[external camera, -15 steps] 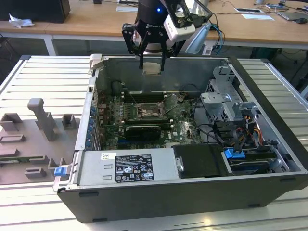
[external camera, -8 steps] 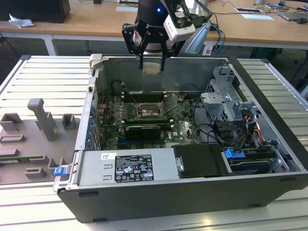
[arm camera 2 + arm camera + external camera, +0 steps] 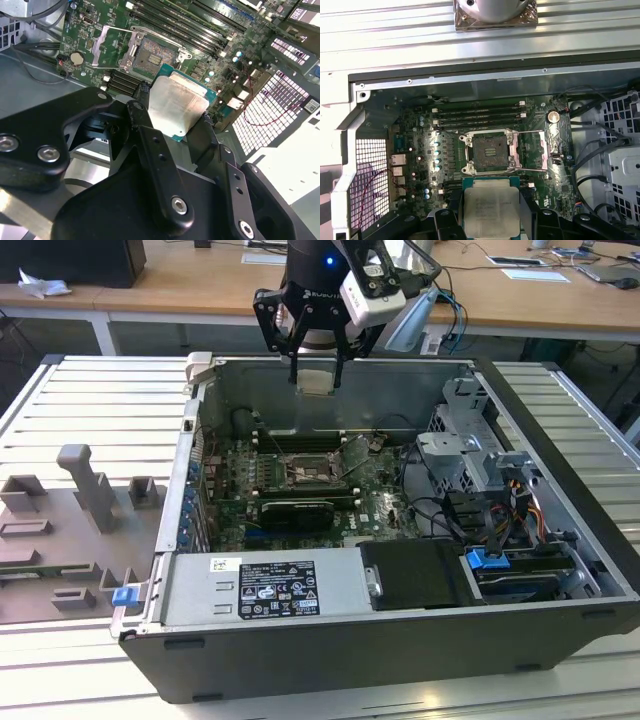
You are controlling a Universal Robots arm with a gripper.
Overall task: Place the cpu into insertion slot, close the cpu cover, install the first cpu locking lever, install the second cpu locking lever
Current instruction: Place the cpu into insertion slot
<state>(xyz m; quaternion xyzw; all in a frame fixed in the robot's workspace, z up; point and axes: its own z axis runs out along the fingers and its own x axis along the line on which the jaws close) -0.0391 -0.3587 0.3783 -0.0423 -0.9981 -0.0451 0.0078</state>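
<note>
Slatted table (image 3: pixel 80 400), open case (image 3: pixel 300 665); pincer (image 3: pixel 317 385) points down above it, clamping cpu (image 3: pixel 491 212).

cpu (image 3: pixel 489 212) — clamped between fingers (image 3: pixel 450 226) | insertion slot (image 3: pixel 487 150) — open, apart from cpu

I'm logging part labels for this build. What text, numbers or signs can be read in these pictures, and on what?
White label on the case's grey plate: dense print and symbols, too small to read.
Small sticker beside it: too small to read.
Cpu, gripped in the hand: faint marks on its face, blurred.
Motherboard: tiny markings, unreadable.
Nothing can be quoted with confidence.
</note>
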